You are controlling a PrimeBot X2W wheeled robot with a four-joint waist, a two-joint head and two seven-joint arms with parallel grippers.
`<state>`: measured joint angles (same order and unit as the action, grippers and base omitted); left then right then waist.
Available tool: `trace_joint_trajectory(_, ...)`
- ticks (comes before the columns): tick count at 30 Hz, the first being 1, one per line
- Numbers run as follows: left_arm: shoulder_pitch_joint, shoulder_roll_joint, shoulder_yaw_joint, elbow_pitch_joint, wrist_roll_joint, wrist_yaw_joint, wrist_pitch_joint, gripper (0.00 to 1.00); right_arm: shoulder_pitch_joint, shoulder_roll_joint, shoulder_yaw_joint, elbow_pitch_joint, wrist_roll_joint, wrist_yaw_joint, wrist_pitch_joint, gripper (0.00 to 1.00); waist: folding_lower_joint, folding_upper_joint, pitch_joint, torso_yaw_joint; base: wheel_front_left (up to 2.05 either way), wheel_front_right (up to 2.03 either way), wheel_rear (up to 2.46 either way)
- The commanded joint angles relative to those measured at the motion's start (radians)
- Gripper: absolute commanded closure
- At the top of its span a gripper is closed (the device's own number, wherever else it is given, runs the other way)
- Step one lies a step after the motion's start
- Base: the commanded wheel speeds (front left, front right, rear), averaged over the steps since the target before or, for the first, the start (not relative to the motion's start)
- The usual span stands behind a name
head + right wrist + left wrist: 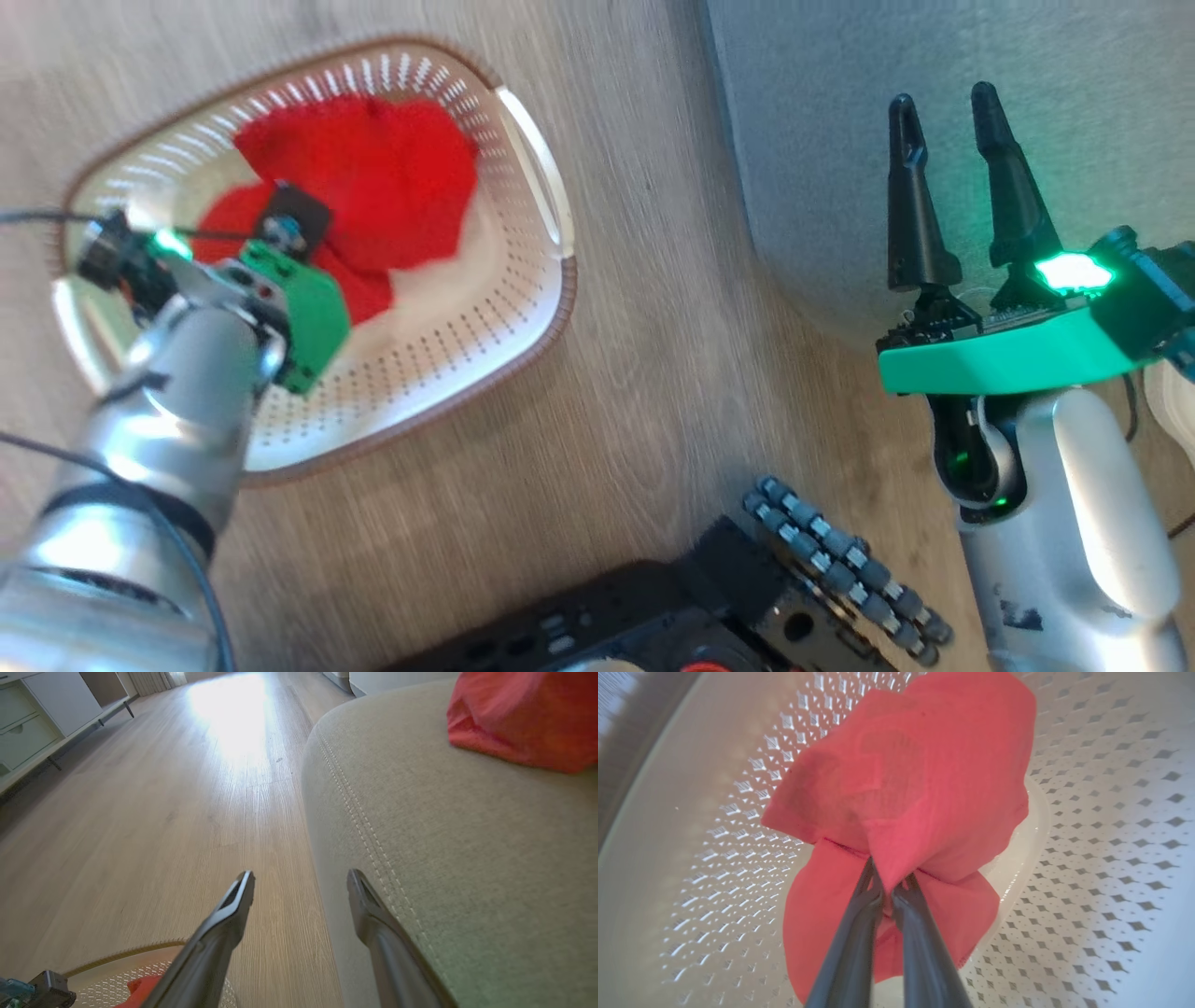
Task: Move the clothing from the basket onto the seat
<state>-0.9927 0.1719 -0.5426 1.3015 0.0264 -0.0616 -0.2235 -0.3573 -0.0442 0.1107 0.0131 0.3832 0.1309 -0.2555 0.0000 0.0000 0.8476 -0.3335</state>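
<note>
The cream perforated basket (523, 327) stands on the floor at the left. One red garment (373, 177) lies crumpled inside it. My left arm reaches down into the basket. In the left wrist view my left gripper (889, 884) is shut on a raised fold of that garment (915, 788), inside the basket. At the right my right gripper (943, 103) is open and holds nothing, hovering at the edge of the grey seat (822, 112). A second red garment (523, 718) lies on the seat (467, 858), beyond my right gripper (300, 877).
Pale wood floor (672, 327) separates basket and seat. My black base with a roller wheel (840, 560) sits at the bottom. In the right wrist view the basket rim (126, 954) shows at the lower left, and a pale cabinet (46, 714) stands far off.
</note>
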Motion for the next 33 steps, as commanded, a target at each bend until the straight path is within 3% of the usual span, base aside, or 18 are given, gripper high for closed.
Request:
trace_joint_trajectory(1, 0.037, 0.005, 0.019, -0.011, -0.015, -0.003, -0.017, 1.00, 0.039, -0.006, 0.009, -0.019, -0.011, 0.000, -0.006, 0.00, 0.0000, 0.0000, -0.090, 0.039, 0.00, 0.00, 0.00)
trace_joint_trajectory(7, 0.124, -0.044, 0.028, -0.053, -0.052, 0.006, -0.037, 1.00, 0.052, -0.006, 0.003, 0.002, -0.044, 0.000, -0.006, 0.00, 0.0000, 0.0000, -0.233, 0.094, 0.00, 0.00, 0.00)
trace_joint_trajectory(16, 0.287, -0.059, 0.099, -0.335, -0.135, 0.039, -0.038, 1.00, 0.107, -0.006, -0.009, 0.043, -0.088, 0.000, -0.006, 0.00, 0.0000, 0.0000, -0.435, 0.182, 0.00, 0.00, 0.00)
trace_joint_trajectory(25, 0.435, -0.050, 0.263, -0.761, -0.175, 0.107, -0.038, 1.00, 0.181, -0.020, 0.003, 0.075, -0.099, 0.000, -0.006, 0.00, 0.0000, 0.0000, -0.605, 0.237, 0.00, 0.00, 0.00)
trace_joint_trajectory(33, 0.542, -0.085, 0.417, -1.120, -0.174, 0.082, -0.038, 1.00, 0.214, -0.044, 0.031, 0.085, -0.089, 0.000, -0.006, 0.00, 0.0000, 0.0000, -0.697, 0.262, 0.00, 0.00, 0.00)
